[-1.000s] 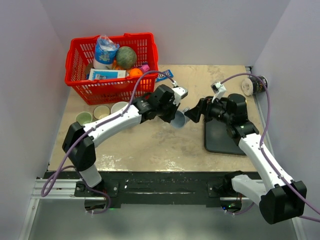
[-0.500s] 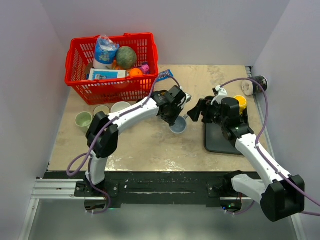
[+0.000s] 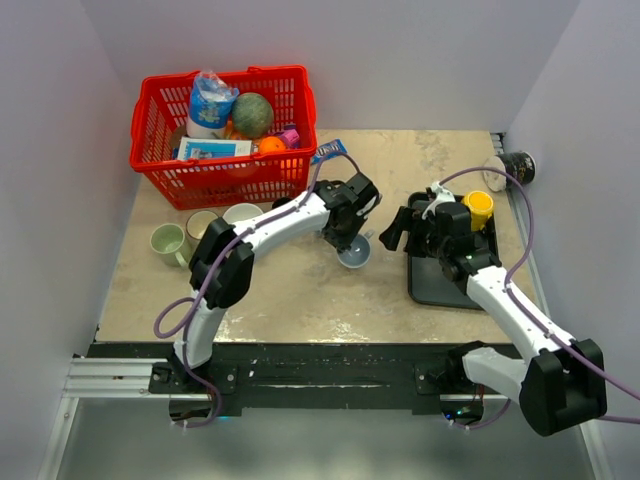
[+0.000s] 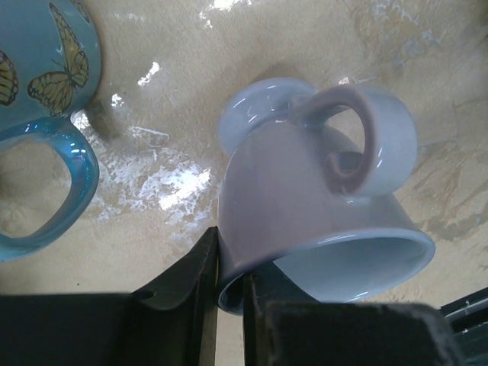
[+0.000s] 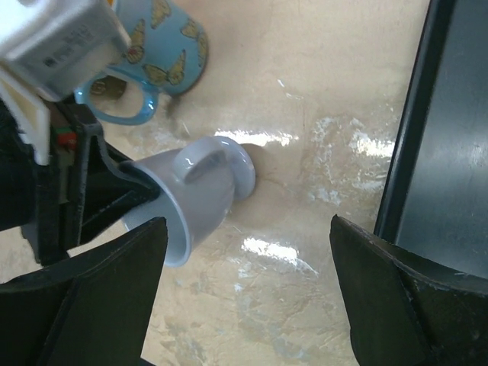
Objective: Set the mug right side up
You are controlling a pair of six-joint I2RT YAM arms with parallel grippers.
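The pale blue mug [image 4: 305, 198] leans over with its foot on the tabletop and its mouth tipped up toward the left wrist camera, handle on top. My left gripper [image 4: 230, 263] is shut on the mug's rim, one finger inside and one outside. In the top view the mug [image 3: 354, 256] sits mid-table with my left gripper [image 3: 346, 236] just above it. My right gripper [image 5: 248, 297] is open and empty, hovering to the right of the mug [image 5: 200, 191] without touching it; from above it [image 3: 397, 229] is at the tray's left edge.
A blue butterfly mug [image 5: 156, 49] stands close behind the pale mug. A black tray [image 3: 445, 272] lies to the right, with a yellow object [image 3: 478, 207] at its far end. A red basket [image 3: 225, 165] of goods sits back left, with three cups [image 3: 202, 224] in front of it.
My left arm has lowered the mug toward the table, turning its mouth upward. My right gripper has come down beside the mug, staying open.
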